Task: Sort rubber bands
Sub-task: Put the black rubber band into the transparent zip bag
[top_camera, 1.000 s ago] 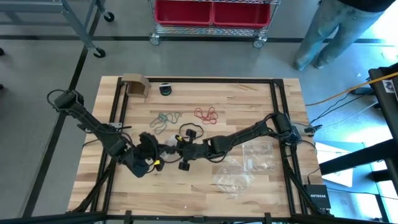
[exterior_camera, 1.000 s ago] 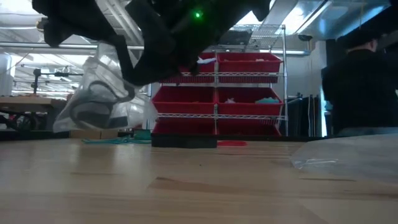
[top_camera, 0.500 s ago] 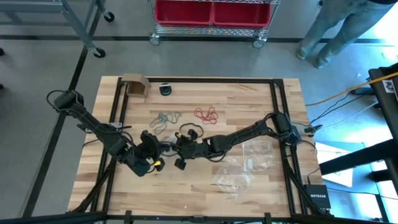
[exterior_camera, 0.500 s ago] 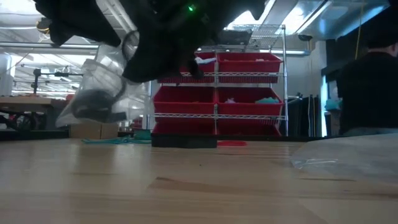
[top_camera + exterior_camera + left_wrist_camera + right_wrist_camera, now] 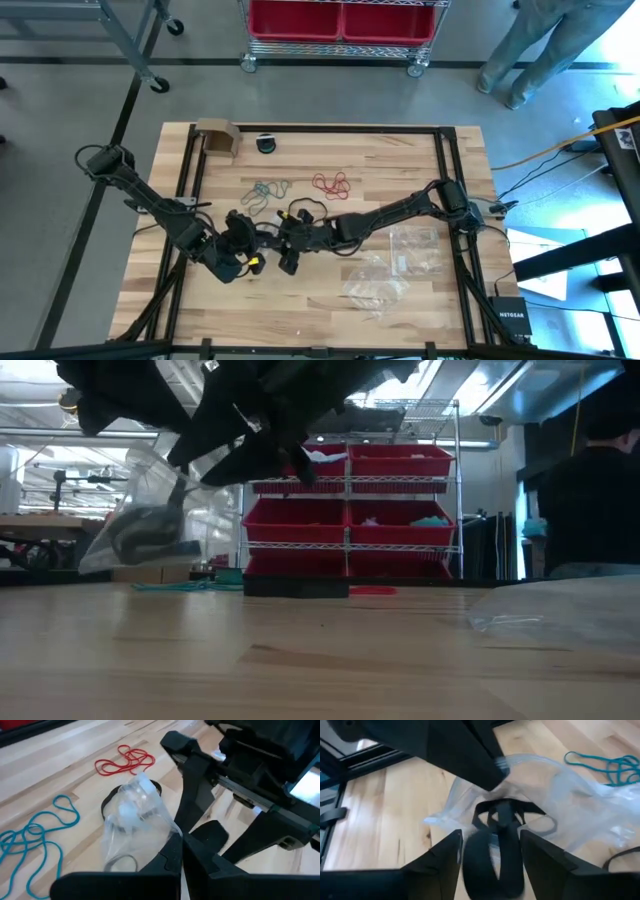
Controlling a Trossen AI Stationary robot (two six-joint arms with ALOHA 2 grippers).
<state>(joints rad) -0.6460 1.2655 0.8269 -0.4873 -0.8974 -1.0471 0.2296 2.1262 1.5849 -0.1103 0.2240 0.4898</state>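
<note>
While the left hand [image 5: 181,851] stays clenched on the rim of a clear bag [image 5: 134,822] lifted off the counter [image 5: 400,160], the right hand [image 5: 491,857] hangs released at the bag's mouth, black rubber bands [image 5: 501,817] inside. Red rubber bands [image 5: 331,184] and teal rubber bands [image 5: 265,190] lie on the counter behind; a box [image 5: 510,321] reads NETGEAR.

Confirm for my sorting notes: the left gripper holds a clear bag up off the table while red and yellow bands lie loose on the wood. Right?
Wrong on colour: the left wrist view shows red bands and teal bands, not yellow. The left gripper does pinch the clear bag above the table.
</note>
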